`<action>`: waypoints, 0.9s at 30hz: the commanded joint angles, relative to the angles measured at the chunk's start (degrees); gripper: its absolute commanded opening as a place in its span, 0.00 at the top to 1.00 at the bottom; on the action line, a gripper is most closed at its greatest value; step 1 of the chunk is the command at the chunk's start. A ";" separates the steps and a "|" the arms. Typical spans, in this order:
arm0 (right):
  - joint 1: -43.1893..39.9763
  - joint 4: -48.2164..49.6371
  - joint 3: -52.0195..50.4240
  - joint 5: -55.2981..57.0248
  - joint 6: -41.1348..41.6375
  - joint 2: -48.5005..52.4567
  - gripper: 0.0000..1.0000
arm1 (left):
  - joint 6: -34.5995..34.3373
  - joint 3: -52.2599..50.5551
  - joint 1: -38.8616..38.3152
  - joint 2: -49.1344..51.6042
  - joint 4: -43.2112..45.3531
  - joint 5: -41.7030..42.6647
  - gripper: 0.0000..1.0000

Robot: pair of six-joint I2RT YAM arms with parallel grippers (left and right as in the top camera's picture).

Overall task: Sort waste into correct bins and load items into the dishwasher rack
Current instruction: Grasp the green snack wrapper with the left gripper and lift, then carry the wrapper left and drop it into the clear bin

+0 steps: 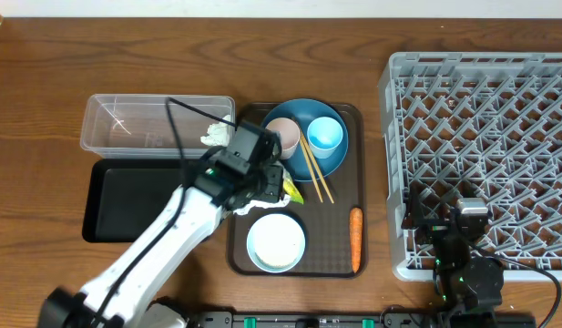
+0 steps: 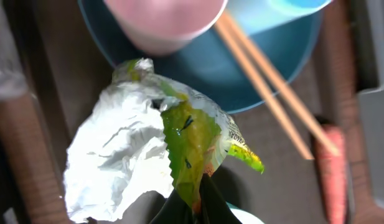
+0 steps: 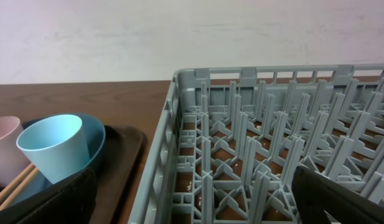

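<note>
- Your left gripper (image 2: 193, 210) was pinched tight on the green-and-yellow crinkled wrapper scrap (image 2: 192, 140). The crumpled white paper napkin (image 2: 114, 155) bunched against it, over the left part of the brown serving tray (image 1: 328, 232).
- Just beyond stood the pink cup (image 1: 282, 137), the light blue cup (image 1: 324, 134) and the wooden chopsticks (image 1: 314, 173) on the round dark blue plate (image 1: 332, 164).
- The small light blue bowl with white inside (image 1: 276, 241) sat at the tray's near edge, with the small orange carrot (image 1: 355, 239) to its right.
- The clear rectangular plastic tub (image 1: 126, 128) and the shallow black rectangular tray (image 1: 126, 205) lay left of the serving tray.
- Your right gripper (image 3: 195, 198) stood spread wide, holding nothing, at the near left corner of the large grey plastic dishwasher rack (image 1: 481, 109).
</note>
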 commanded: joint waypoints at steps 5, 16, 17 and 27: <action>0.48 -0.17 -0.09 0.37 -0.33 0.00 0.01 | 0.31 -0.33 0.63 -8.13 0.00 -8.31 0.94; 0.48 -0.17 -0.09 0.37 -0.33 0.00 0.01 | -3.41 -0.33 9.46 -11.34 4.63 -19.87 0.94; 0.48 -0.17 -0.09 0.37 -0.33 0.00 0.01 | -3.65 -0.33 10.75 -11.19 5.66 -19.89 0.94; 0.48 -0.17 -0.09 0.37 -0.33 0.00 0.01 | -5.68 -0.33 24.33 -6.08 11.58 -19.89 0.94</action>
